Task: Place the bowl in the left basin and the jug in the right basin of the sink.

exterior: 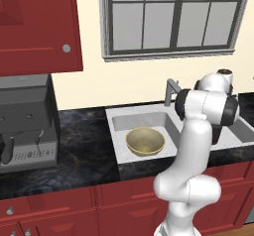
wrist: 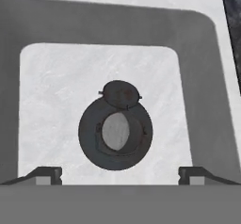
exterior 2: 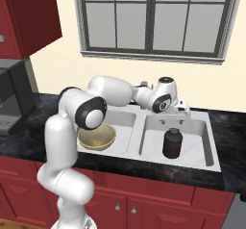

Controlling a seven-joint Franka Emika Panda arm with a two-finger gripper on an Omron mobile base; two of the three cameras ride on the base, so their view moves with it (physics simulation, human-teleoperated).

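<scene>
Right base view: the jug (exterior 2: 172, 143) is seen standing upright on the floor of the right basin (exterior 2: 199, 148), free of any contact. Directly above it the gripper (exterior 2: 171, 122) is held, its jaws spread wide and nothing gripped between them. At 9 o'clock from the jug, across the divider, the bowl (exterior 2: 97, 137) is placed in the left basin (exterior 2: 124, 132). Both basins belong to the sink (exterior 2: 214, 161), which is set in the black countertop (exterior 2: 230, 127).
</scene>
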